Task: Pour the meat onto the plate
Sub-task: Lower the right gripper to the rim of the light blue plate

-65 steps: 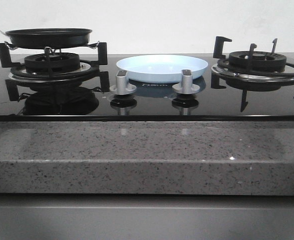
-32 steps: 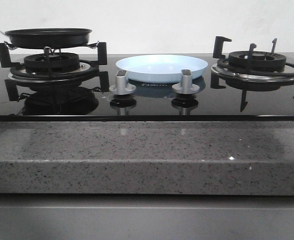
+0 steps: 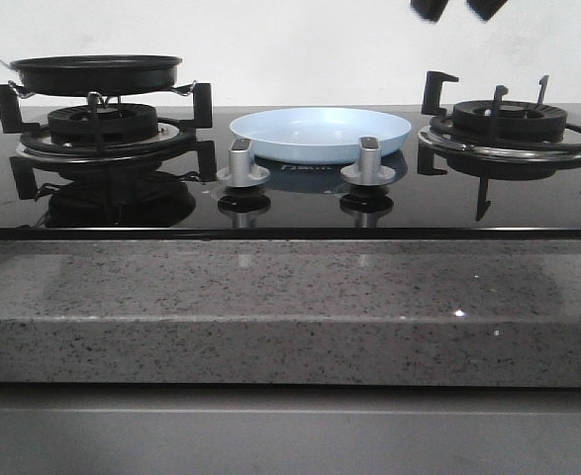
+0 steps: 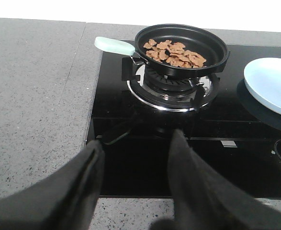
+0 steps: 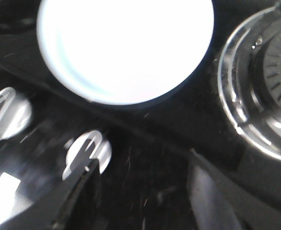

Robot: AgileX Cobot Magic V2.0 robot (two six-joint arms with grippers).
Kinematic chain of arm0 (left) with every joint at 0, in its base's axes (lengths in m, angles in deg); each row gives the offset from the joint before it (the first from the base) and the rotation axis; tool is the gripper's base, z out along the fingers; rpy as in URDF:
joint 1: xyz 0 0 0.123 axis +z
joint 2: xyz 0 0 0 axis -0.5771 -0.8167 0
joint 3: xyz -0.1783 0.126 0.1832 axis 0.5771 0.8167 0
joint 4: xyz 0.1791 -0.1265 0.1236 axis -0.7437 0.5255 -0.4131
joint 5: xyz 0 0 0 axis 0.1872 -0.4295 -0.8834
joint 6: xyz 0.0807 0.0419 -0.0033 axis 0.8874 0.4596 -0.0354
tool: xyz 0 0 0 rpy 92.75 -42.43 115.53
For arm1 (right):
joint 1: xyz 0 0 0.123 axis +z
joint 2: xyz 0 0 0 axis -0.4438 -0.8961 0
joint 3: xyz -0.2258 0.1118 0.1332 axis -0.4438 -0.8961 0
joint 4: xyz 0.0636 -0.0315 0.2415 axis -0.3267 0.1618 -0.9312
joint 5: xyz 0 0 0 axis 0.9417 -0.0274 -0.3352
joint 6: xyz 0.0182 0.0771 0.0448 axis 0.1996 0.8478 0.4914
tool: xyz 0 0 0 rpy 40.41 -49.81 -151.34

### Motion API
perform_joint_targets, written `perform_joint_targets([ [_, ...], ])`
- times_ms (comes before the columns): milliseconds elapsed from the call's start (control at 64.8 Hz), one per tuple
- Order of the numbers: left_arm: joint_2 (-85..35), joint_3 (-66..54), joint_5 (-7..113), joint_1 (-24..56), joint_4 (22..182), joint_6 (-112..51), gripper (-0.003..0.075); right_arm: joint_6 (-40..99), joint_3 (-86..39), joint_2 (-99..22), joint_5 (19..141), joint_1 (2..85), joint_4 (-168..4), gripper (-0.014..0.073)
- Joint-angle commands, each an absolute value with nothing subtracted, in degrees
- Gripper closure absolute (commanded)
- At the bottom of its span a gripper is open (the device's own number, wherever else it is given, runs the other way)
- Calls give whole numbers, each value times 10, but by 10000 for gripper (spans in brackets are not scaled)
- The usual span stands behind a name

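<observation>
Left hand (image 4: pixel 133 184): fingers apart, empty, well above the near edge of the desk (image 3: pixel 270 297). Ahead of it the frying pan (image 4: pixel 181 45) sits on the burner, meat (image 4: pixel 174 51) heaped inside, pale handle (image 4: pixel 114 45) pointing off to the hand's left.

Right hand (image 3: pixel 458 8): new in the front view, fingertips just showing at the top edge, nothing there a second ago. Fingers apart, empty, plate (image 3: pixel 320 134) below and beyond it, bare.

Nothing grasped yet, so the pour hasn't started. My read: right arm only now moving in.
</observation>
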State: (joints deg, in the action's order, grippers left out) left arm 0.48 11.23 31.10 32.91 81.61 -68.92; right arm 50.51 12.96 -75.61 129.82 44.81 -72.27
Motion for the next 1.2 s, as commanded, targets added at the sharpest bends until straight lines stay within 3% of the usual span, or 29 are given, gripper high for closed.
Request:
perform_joint_targets([
  [0,-1,93,359,330,823,-691,410,517,210,-793,1325,430,-731,161],
  [278,-1,93,359,330,823,-691,410,518,338,-912,1367,396,-784,161],
  [1019,-1,93,359,330,823,-691,410,519,349,-990,1268,382,-816,161],
  [1111,-1,93,359,330,823,-691,410,519,349,-991,1258,382,-817,183],
  [1188,-1,93,359,330,823,-691,410,519,349,-992,1252,382,-819,260],
])
